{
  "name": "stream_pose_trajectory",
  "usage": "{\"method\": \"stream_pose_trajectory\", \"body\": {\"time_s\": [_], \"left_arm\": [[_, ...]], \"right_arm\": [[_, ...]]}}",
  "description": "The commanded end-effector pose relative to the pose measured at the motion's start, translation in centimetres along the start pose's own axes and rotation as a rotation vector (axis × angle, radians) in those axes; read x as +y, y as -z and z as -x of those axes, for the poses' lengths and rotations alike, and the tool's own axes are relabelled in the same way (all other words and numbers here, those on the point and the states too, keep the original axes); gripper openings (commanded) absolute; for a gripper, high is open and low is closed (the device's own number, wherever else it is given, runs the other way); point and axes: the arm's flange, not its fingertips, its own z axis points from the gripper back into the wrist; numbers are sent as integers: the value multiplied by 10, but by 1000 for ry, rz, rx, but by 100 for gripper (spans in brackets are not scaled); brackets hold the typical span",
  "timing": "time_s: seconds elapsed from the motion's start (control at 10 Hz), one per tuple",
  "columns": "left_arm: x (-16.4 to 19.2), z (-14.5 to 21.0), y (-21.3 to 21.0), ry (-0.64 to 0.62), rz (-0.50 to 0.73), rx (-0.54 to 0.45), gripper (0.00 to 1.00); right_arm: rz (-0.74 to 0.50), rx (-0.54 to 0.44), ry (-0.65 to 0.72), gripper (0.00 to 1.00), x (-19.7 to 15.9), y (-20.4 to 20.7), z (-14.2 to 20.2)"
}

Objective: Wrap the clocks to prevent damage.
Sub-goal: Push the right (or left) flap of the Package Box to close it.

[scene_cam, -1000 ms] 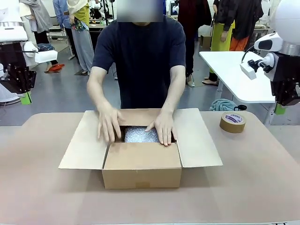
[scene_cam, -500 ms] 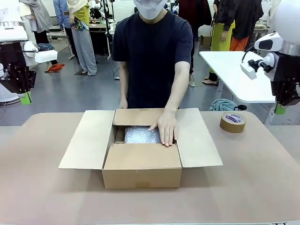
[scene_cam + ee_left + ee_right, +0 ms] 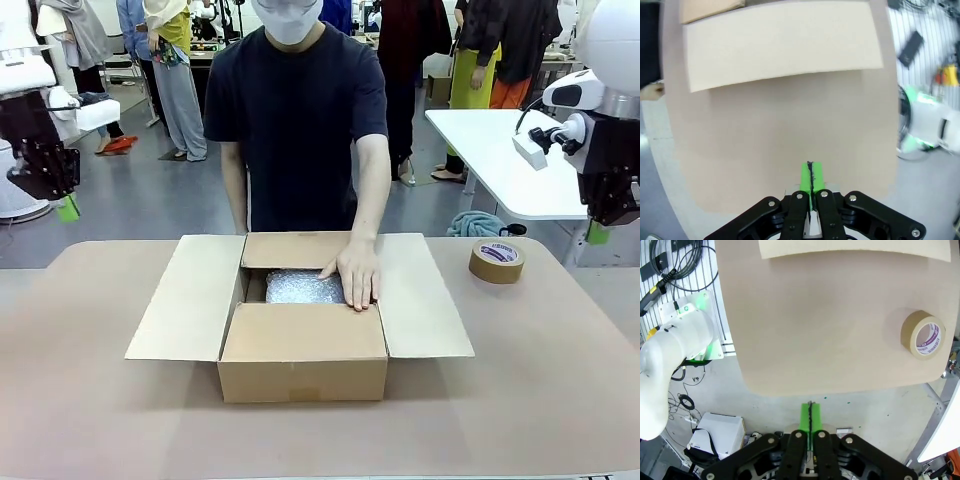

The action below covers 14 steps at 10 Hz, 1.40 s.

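Tan counter (image 3: 540, 380) fills the lower frame. An open cardboard box (image 3: 302, 365) sits at its centre, side flaps spread out and the near flap folded in over the front half.

In the uncovered rear opening, at frame centre, lies a bubble-wrap bundle (image 3: 300, 288), probably a wrapped clock, though no clock face is visible. Its long axis runs left to right across the frame.

The person's hand (image 3: 355, 275) rests flat on the bundle's right end, so it is by far the nearest hand. A tape roll (image 3: 496, 260) lies right of the box, apart from the flap.

The left gripper (image 3: 67, 208) hangs at the upper left edge of the frame. The right gripper (image 3: 597, 232) is at the right edge. Both are clenched on nothing, pads pressed together, raised off the counter and well apart from the box. The bundle lies inward and below each of them, roughly equally far.

The next move looks like the left arm's, which is already moving.
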Motion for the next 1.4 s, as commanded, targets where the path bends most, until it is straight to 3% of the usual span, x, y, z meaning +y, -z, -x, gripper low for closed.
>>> {"method": "stream_pose_trajectory", "body": {"time_s": [0.0,0.2,0.5,0.6,1.1,1.2,1.3], "left_arm": [[-21,40,38,-81,-142,-181,1],[-51,86,64,-106,-215,-327,1],[-42,123,90,-172,-92,-432,1],[-49,110,81,-166,-155,-364,1],[-48,110,82,-150,-142,-377,1],[-20,116,98,-180,-51,-469,1],[7,123,113,-162,-40,-554,1]], "right_arm": [[-6,-8,12,1,2,3,-1],[-6,-8,12,1,2,3,-1],[-6,-8,12,1,2,3,-1],[-6,-8,12,1,2,3,-1],[-6,-8,12,1,2,3,-1],[-6,-8,12,1,2,3,-1],[-6,-8,12,1,2,3,-1]]}}
